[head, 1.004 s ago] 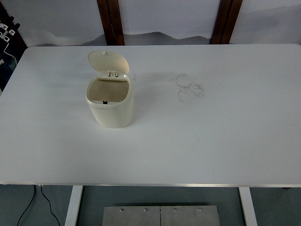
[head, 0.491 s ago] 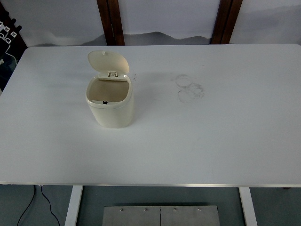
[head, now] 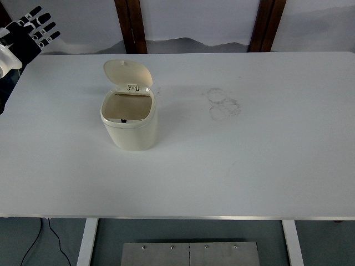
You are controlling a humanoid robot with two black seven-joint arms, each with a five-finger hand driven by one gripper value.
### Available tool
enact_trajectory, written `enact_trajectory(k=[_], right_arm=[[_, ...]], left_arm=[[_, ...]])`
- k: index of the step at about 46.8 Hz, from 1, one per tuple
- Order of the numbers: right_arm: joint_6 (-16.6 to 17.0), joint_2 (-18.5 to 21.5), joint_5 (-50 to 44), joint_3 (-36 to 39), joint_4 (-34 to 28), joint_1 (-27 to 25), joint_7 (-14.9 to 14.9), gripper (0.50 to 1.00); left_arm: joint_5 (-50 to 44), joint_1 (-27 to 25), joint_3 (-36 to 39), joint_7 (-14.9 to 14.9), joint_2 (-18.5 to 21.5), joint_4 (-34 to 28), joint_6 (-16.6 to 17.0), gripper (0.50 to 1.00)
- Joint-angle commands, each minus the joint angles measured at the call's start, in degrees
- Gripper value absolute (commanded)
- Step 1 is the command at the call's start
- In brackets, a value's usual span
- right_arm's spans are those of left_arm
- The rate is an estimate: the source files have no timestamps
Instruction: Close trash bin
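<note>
A small cream trash bin (head: 130, 126) stands on the white table (head: 249, 155), left of the middle. Its lid (head: 127, 73) is swung up and back on its hinge, and the bin's inside shows. My left hand (head: 30, 30) is at the picture's upper left corner, over the table's far left corner, fingers spread and holding nothing. It is well apart from the bin, up and to the left of it. My right hand is out of view.
Faint grey ring marks (head: 223, 103) stain the table right of the bin. Two dark wooden posts (head: 131, 25) stand behind the table's far edge. A metal plate (head: 188, 254) lies below the near edge.
My left hand has come further into view at the upper left corner. The bin and its lid have not moved.
</note>
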Motion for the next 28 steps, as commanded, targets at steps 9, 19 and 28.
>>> enact_trajectory(k=[9,19,28], right_arm=[[0.0,0.0,0.0,0.0,0.0,0.01,0.09,0.995],[0.0,0.0,0.0,0.0,0.0,0.01,0.0,0.995],[0.0,0.0,0.0,0.0,0.0,0.01,0.0,0.995]], left_arm=[[0.63,-15.21,21.7,4.7,-0.03,-6.56,-0.36,1.0],[0.71,-23.48,30.76,8.22,0.06,-10.43,-0.8,1.0],[0.71,-28.58,37.79,8.31,0.06,-13.6,-1.42,1.0]])
